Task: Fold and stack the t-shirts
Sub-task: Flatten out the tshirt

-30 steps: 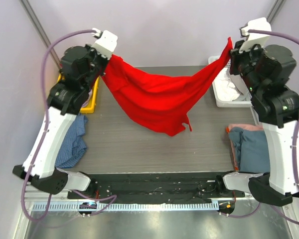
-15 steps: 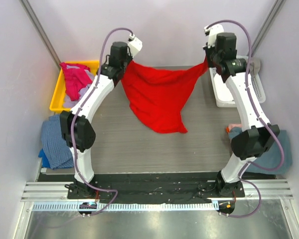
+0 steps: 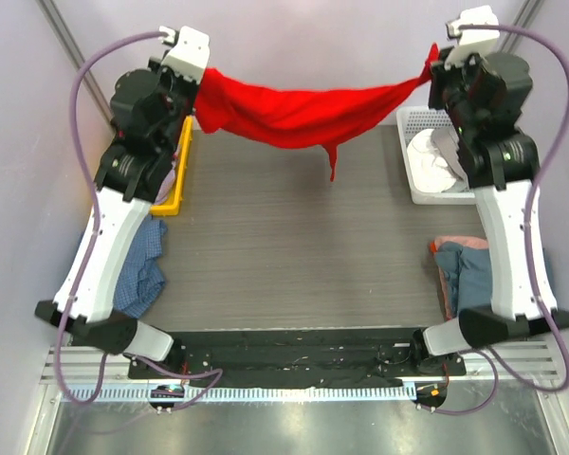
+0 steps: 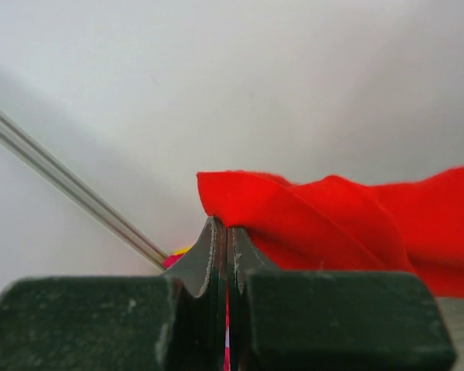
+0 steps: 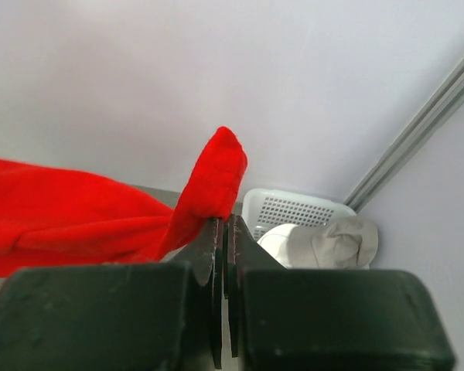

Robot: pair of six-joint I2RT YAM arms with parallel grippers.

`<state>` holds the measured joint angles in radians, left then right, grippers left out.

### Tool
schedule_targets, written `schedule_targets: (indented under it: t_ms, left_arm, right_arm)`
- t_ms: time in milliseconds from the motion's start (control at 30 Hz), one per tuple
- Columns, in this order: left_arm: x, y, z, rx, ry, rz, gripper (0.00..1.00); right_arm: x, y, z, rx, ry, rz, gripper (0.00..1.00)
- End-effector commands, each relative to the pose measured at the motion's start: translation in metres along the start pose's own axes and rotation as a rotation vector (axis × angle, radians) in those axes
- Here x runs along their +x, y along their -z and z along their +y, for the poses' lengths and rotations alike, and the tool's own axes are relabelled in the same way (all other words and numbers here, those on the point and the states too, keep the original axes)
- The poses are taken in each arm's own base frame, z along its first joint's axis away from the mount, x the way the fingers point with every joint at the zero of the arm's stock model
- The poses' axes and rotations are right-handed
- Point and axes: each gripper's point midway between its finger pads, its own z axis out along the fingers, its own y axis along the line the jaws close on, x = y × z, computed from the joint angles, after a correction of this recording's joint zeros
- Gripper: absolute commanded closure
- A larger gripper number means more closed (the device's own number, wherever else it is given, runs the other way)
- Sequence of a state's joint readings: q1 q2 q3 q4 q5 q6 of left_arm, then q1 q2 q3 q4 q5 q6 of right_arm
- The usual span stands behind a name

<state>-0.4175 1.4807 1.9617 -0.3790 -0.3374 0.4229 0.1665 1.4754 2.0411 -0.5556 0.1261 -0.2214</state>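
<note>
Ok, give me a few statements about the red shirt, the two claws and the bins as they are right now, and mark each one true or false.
1. The red t-shirt hangs stretched between the two claws. True.
2. The left claw is open. False: it is shut on the red t-shirt's edge.
3. The right claw pinches a bunch of the red t-shirt. True.
4. The yellow bin stands on the robot's right. False: it is on the left, and the white basket is on the right.
</note>
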Motion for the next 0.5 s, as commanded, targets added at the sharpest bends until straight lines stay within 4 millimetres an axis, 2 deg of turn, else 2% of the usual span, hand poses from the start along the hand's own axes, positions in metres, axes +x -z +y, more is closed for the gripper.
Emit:
schedule_targets:
  t_ms: [0,33,67,133,233,300,367,433,467]
  left_arm:
    - [0.024,0.027,-0.030,0.115,-0.041,0.068,1.00]
    - [0.024,0.033,-0.029,0.119,-0.025,0.071,1.00]
    - [0.022,0.042,-0.025,0.119,-0.016,0.066,1.00]
    - [0.023,0.052,-0.023,0.133,-0.005,0.075,1.00]
    - [0.016,0.061,-0.014,0.120,0.003,0.066,1.00]
    - [0.011,0.057,-0.007,0.084,0.005,0.058,1.00]
    - [0.010,0.050,-0.004,0.062,-0.015,0.053,1.00]
    - [0.021,0.032,-0.012,0.048,-0.044,0.074,1.00]
    - [0.036,0.023,-0.021,0.058,-0.075,0.101,1.00]
  right_arm:
    - [-0.005,0.046,0.008,-0.067,-0.040,-0.042,0.99]
    - [-0.006,0.061,0.009,-0.082,-0.042,-0.053,0.99]
    - [-0.001,0.067,0.010,-0.092,-0.046,-0.031,0.99]
    - [-0.005,0.083,0.011,-0.107,-0.050,-0.041,0.99]
    - [-0.008,0.092,0.010,-0.109,-0.062,-0.044,0.99]
    - [-0.012,0.092,0.008,-0.100,-0.063,-0.050,0.99]
    - [-0.009,0.083,0.005,-0.077,-0.058,-0.039,0.99]
    - [0.004,0.070,0.006,-0.070,-0.045,-0.007,0.99]
    - [0.009,0.062,0.006,-0.057,-0.040,-0.003,0.99]
